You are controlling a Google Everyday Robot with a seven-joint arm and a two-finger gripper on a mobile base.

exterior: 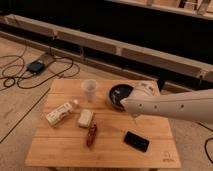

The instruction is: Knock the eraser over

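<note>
The eraser [136, 141], a thin black slab, lies flat on the wooden table [60, 150] near its front right. My gripper [134, 118] is at the end of the white arm [170, 106] that reaches in from the right. It hangs above the table, just behind and above the eraser, and is not touching it. The gripper also sits in front of a black bowl [119, 95] and partly hides it.
A clear plastic cup [89, 90] stands at the back middle. A white bottle [61, 112] lies on its side at the left. A whitish block [85, 118] and a slim dark-red object [91, 135] lie mid-table. Cables and a small box [36, 66] lie on the floor at the left.
</note>
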